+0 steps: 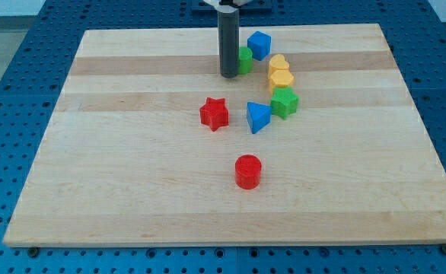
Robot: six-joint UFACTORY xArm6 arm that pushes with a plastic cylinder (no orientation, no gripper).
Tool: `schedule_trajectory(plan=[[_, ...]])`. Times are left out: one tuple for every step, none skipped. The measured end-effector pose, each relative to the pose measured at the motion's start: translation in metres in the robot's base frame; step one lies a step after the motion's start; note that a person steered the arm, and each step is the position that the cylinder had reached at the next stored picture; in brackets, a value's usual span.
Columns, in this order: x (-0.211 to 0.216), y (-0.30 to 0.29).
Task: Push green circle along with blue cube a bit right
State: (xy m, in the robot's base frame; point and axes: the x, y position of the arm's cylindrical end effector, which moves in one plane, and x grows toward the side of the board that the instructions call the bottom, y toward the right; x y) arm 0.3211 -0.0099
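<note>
The green circle [245,59] lies near the board's top middle, partly hidden behind my rod. The blue cube [259,45] touches it on its upper right. My tip [228,75] rests on the board right against the green circle's left side.
A yellow heart [278,63] and a yellow hexagon [281,79] lie right of the green circle, with a green star [285,102] and a blue triangle [258,117] below them. A red star [215,113] and a red cylinder [247,171] lie toward the wooden board's [132,152] middle.
</note>
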Motion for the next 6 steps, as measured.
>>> schedule_trajectory(plan=[[0.001, -0.016], [-0.013, -0.013], [-0.013, 0.02], [-0.013, 0.046], [-0.011, 0.047], [-0.011, 0.056]])
